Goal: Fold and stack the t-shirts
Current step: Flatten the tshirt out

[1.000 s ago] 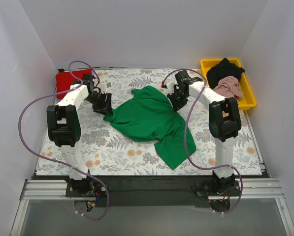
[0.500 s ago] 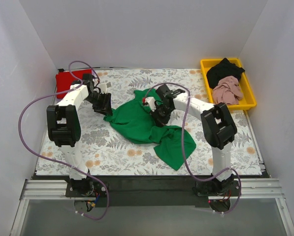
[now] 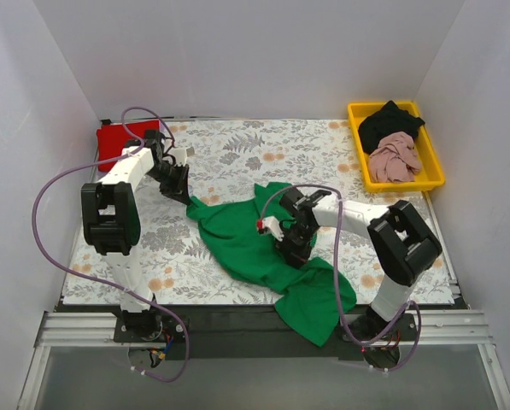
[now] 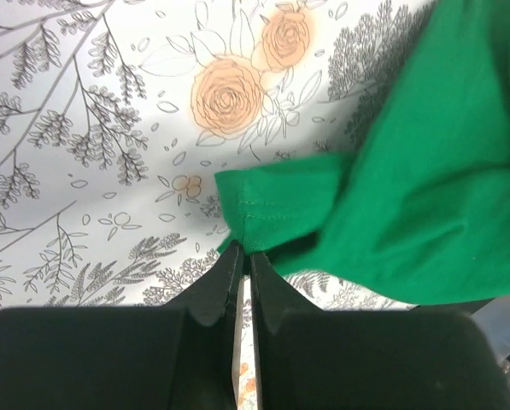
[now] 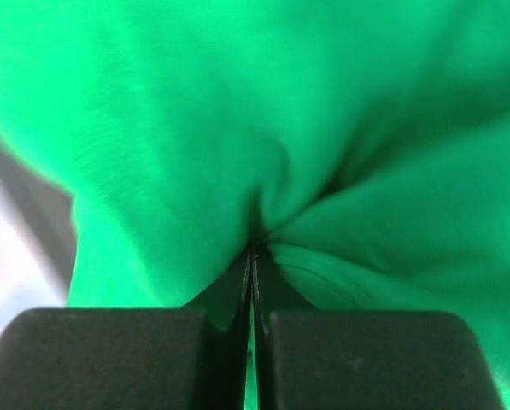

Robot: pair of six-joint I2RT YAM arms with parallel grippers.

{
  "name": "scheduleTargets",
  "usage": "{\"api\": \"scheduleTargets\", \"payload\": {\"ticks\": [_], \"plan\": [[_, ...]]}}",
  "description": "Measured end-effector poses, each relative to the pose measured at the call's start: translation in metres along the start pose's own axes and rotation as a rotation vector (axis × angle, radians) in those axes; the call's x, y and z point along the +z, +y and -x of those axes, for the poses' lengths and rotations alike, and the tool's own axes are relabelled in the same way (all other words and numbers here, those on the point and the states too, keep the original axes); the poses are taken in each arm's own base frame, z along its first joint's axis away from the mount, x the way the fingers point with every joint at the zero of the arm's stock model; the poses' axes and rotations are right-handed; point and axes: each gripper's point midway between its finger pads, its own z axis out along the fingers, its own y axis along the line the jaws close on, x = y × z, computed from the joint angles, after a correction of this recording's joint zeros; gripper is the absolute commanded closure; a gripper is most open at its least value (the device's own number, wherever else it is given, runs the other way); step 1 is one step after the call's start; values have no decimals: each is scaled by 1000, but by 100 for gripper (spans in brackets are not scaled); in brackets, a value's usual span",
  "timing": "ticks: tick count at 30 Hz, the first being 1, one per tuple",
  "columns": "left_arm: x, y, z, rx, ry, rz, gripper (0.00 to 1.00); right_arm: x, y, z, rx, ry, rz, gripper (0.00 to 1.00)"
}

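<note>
Green t-shirt (image 3: pixel 237 239) rumpled on floral cloth (image 3: pixel 237 145), left gripper (image 3: pixel 184 198) pinching its hemmed corner, right gripper (image 3: pixel 293 249) pinching its bunched middle

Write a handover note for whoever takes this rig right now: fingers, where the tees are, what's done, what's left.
Left gripper: fingers shut on a hem corner of the green tee.
Right gripper: shut on a bunch of the same tee, near its middle.
Green tee: crumpled on the table, near end hanging over the front edge.
Red tee: far left corner. Black tee and pink tee: bunched in the tray.
Done: no fold on green yet.
Left: spread and fold green, then black and pink; stack all.
</note>
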Motion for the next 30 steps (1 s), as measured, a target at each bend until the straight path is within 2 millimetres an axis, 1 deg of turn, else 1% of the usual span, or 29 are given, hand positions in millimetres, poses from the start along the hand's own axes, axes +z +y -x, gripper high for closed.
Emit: {"api": "scheduleTargets", "payload": {"ticks": [1, 2, 3, 4, 5, 6, 7, 9, 11, 13, 14, 15, 16, 17, 18, 20, 24, 26, 30], "plan": [[0, 0, -2, 5, 7, -2, 99, -1, 12, -8, -16, 23, 29, 86], [-1, -1, -4, 10, 14, -3, 96, -4, 25, -13, -39, 42, 61, 60], [-2, -1, -5, 15, 19, -5, 95, -10, 32, -13, -47, 39, 83, 50], [-2, -2, -7, 20, 24, -6, 93, -20, 33, -8, -50, 18, 93, 46], [-3, -3, -9, 26, 28, -8, 90, -32, 29, 1, -42, -25, 96, 46], [-4, -3, -9, 29, 28, -7, 87, -46, 19, 11, -30, -68, 78, 46], [-6, -3, -10, 36, 25, -7, 84, -67, 0, 27, -13, -138, 38, 47], [-8, -4, -10, 41, 22, -7, 82, -112, -46, 57, 20, -265, -75, 53], [-10, -5, -8, 49, 8, -4, 80, -147, -86, 73, 62, -336, -177, 55], [-11, -6, -6, 55, -8, 0, 78, -168, -121, 84, 98, -374, -262, 55], [-12, -6, -6, 56, -12, 1, 75, -173, -137, 86, 122, -378, -297, 55], [-13, -7, -4, 57, -19, 2, 73, -173, -152, 88, 146, -369, -325, 55], [-14, -7, -3, 57, -25, 3, 70, -169, -164, 88, 172, -356, -338, 54], [-14, -7, -2, 57, -29, 4, 67, -166, -171, 88, 186, -345, -347, 55], [-14, -7, -2, 56, -33, 5, 64, -159, -180, 87, 209, -328, -354, 54], [-12, -6, -2, 54, -37, 6, 64, -142, -198, 82, 259, -287, -359, 54], [-9, -6, -8, 45, -24, 3, 63, -118, -221, 77, 320, -243, -364, 53], [-8, -6, -8, 43, -23, 3, 63, -115, -225, 77, 333, -240, -363, 53], [-9, -5, -7, 45, -30, 5, 63, -113, -237, 85, 351, -257, -374, 53]]}}
